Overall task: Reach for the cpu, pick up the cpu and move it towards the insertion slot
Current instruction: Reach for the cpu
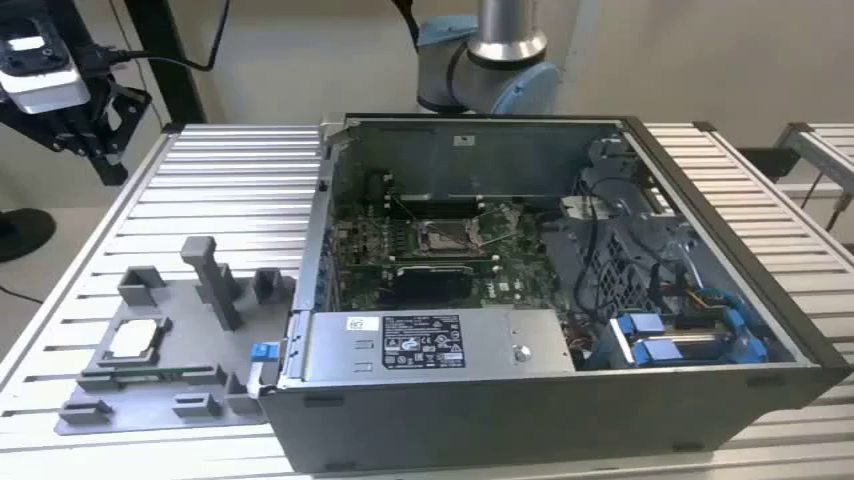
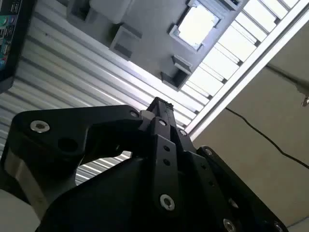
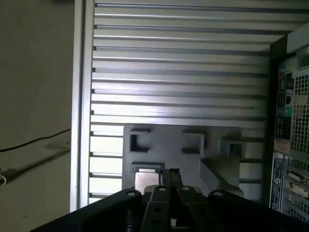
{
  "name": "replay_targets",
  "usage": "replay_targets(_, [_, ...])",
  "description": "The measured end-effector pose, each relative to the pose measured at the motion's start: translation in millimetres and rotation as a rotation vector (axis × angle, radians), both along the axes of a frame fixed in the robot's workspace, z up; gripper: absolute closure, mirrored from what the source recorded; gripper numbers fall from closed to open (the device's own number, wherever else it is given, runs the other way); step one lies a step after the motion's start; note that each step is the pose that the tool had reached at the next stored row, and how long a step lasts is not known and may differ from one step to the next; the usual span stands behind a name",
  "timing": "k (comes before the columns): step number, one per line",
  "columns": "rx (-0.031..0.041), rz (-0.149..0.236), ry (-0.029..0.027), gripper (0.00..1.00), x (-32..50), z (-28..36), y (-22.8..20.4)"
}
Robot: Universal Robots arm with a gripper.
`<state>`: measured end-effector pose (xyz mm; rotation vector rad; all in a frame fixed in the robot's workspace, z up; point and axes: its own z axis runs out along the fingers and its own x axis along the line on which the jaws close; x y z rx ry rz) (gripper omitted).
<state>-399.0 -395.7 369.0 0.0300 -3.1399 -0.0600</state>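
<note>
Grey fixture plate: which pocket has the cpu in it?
The square pocket toward the exterior view's left: only it frames the bright silvery cpu, lying flat.

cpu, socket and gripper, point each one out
cpu (image 1: 136, 340): exterior view, middle of its silvery top
socket (image 1: 449, 236): exterior view, its dark centre
gripper (image 2: 159, 103): second wrist view, at its fingertips

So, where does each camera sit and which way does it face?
Exterior view: off the arm, looking down on the table, the open computer case, the insertion slot; the arm and gripper show.
First wrist view: at the wrist, looking along the gripper at the grey fixture with the cpu.
Second wrist view: at the wrist, looking past the gripper at that fixture, another angle.
Shared: both wrist views show gripper, fixture, cpu.
</note>
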Motion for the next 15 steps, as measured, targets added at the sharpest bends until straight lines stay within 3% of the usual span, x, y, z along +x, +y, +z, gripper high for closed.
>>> replay_targets(15, [0.0000,0.000,0.0000,1.00,-1.9,0.0,-0.1])
